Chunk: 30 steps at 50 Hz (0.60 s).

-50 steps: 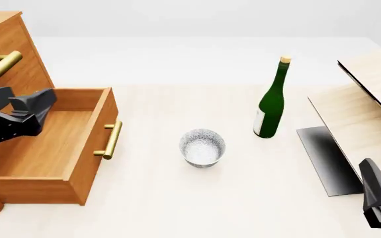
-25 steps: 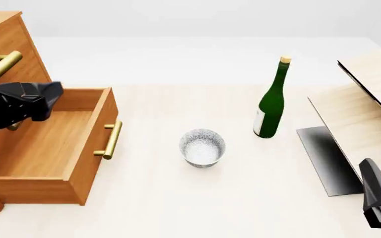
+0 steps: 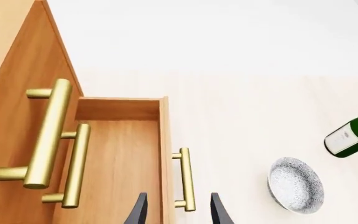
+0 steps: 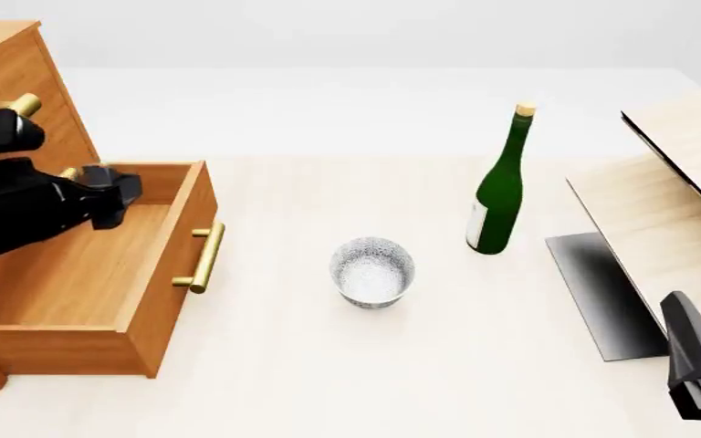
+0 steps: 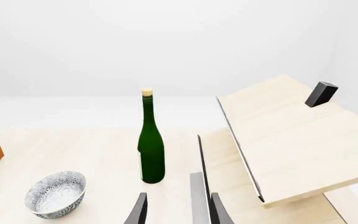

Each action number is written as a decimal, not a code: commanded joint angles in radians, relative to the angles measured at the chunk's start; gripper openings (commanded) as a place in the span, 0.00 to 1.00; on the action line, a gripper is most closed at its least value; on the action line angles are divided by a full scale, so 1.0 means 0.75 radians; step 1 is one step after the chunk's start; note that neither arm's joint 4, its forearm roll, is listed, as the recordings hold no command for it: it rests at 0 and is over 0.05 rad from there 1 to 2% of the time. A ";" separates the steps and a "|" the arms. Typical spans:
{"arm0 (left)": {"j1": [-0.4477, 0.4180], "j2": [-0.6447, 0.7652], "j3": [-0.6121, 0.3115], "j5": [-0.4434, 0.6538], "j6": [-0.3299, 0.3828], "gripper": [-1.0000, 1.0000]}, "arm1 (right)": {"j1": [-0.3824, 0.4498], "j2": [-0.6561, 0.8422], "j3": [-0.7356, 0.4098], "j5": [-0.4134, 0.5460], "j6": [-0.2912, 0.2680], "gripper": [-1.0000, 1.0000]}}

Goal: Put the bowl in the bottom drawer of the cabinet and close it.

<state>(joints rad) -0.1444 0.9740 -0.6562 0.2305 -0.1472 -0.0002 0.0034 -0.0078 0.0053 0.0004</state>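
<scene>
I see the bowl [image 4: 372,271] standing upright on the worktop [image 4: 326,365], between the pulled-out bottom drawer [image 4: 95,274] of the cabinet [image 4: 22,82] and the green wine bottle [image 4: 500,187]. The bottle stands just behind the bowl on the right side, apart from it. Further right are pale slanted boards [image 4: 667,182] on a dark base. My left gripper [image 3: 175,212] hangs above the open drawer, near its front panel and brass handle [image 4: 207,257]; its fingers are apart and hold nothing. My right gripper [image 5: 175,210] waits low at the right edge, fingers also apart and empty, well apart from the bowl. In the front view the left arm covers part of the upper drawer fronts, and the right gripper is cut off by the frame edge.
</scene>
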 commanded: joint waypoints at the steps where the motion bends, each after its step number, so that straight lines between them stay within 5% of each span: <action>1: -0.015 -0.010 0.081 -0.065 0.007 1.00 | 0.000 0.000 0.000 0.000 0.000 1.00; 30: -0.036 0.091 0.170 -0.106 -0.095 1.00 | 0.000 0.000 0.000 0.000 0.000 1.00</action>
<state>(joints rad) -0.1588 1.0863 -0.5933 0.2024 -0.2219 -0.0002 0.0034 -0.0078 0.0053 0.0004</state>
